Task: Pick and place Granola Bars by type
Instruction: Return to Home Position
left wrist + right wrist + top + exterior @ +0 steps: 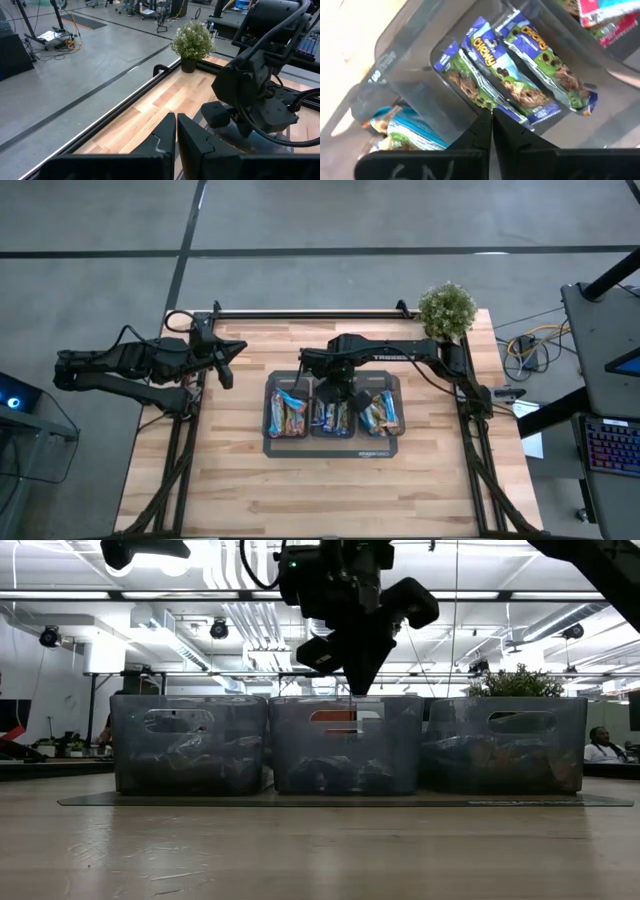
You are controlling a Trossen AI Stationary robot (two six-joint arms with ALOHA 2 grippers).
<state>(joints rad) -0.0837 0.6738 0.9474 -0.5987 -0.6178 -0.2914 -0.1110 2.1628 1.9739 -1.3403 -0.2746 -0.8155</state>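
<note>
Granola bars (520, 80), flat, oblong and sealed in shiny wrappers, lie in three dark, see-through plastic bins that stand side by side in a row from left to right on a thin dark mat (330, 451) in the middle of the pale wooden worktop (300, 495). The middle bin (345, 745) holds bars in dark blue wrappers with green panels, packed close and overlapping. The left bin (190, 745) and the right bin (500, 745) hold bars in light blue and orange-brown wrappers, heaped loosely. No bar lies on the bare wood.

The right gripper (358, 688) hangs over the middle bin, reaching in from the right side of the worktop. It points downward with its tips about level with that bin's rim. Its fingers (482, 127) are pressed together with only a hairline between them, and they hold nothing.

The left gripper (226, 366) waits at the far left edge of the worktop, well apart from the bins, with its arm folded out past that edge. Its fingers (162, 137) are also closed against each other and carry nothing.

A small, bushy green potted plant (447, 310) stands at the far right corner of the worktop.
</note>
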